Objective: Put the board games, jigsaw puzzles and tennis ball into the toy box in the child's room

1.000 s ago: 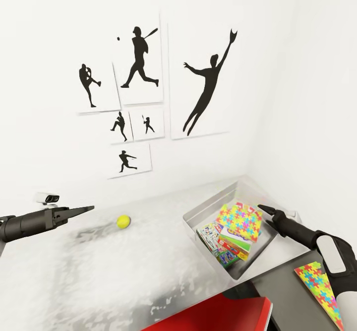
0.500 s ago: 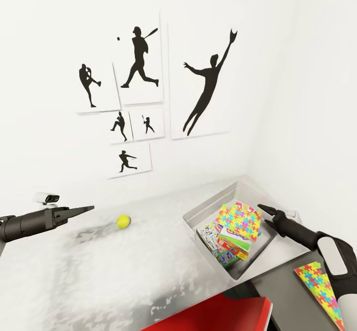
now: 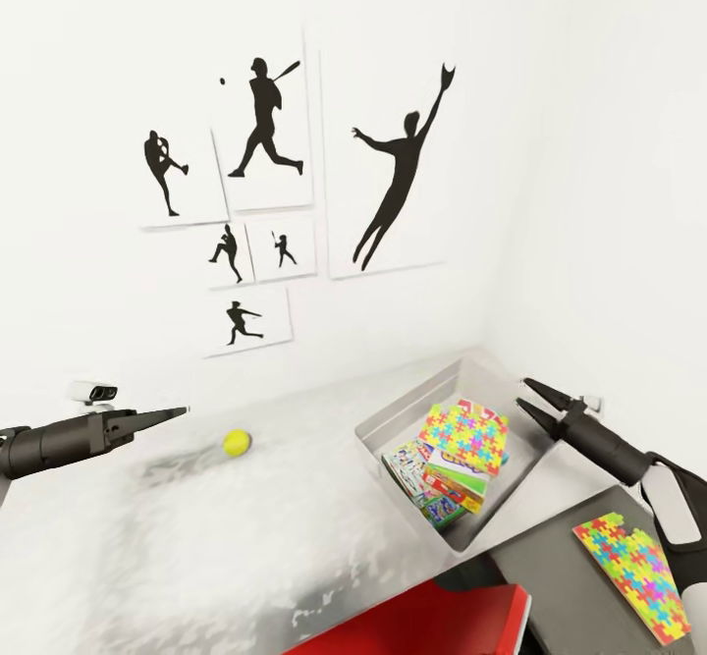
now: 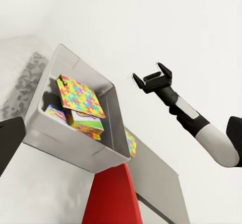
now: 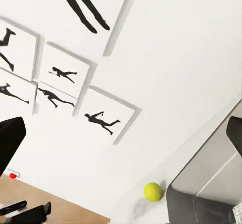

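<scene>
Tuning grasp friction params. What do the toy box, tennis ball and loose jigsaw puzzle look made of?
Toy box: smooth grey, faint sheen on the sloping walls; reads as brushed metal, possibly hard plastic.
Tennis ball: matte yellow-green, no highlights; probably felt, but texture is too small to resolve.
Jigsaw puzzle on the dark cabinet top: thin flat printed panel, matte; likely cardboard.

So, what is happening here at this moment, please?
A two-armed robot is tidying toys into the toy box on the table. One jigsaw puzzle and board games already lie inside it. The tennis ball rests on the table, and a second jigsaw puzzle lies on the darker section. The right gripper hangs open and empty beside the box; the left gripper points toward the ball, holding nothing.
</scene>
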Robot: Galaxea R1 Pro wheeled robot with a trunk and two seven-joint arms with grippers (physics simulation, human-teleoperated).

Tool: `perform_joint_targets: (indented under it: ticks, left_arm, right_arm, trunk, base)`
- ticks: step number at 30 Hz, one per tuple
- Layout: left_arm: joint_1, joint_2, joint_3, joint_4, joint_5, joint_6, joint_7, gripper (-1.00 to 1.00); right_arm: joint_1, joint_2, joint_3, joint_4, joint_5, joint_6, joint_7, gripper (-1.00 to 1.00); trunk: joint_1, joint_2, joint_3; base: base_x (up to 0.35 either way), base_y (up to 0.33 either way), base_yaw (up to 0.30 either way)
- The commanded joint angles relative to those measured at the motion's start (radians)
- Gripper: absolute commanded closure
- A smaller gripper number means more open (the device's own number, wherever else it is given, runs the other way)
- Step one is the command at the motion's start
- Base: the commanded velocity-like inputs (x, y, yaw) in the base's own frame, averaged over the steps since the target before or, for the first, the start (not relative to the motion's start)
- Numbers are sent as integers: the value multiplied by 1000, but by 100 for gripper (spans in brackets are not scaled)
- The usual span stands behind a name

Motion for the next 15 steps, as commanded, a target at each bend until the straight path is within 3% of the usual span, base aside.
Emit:
perform_joint_targets:
  ticks: [1, 5, 15]
  left_arm:
    - [0, 0, 0, 0, -1, 11, -4, -100]
    - [0, 0, 0, 0, -1, 11, -4, -100]
    - [0, 0, 0, 0, 1, 11, -4, -100]
  right_arm:
    - [-1, 0, -1, 1, -1, 4, 13, -100]
    - [20, -2, -2, 4, -1, -11, 74, -100]
    - [128, -3, -13, 9, -3, -130, 294, -100]
  trunk:
    - [1, -2, -1]
    - [1, -2, 4]
    - [1, -2, 18]
  base:
    - [0, 0, -168]
    - [0, 0, -174]
    - [0, 0, -181]
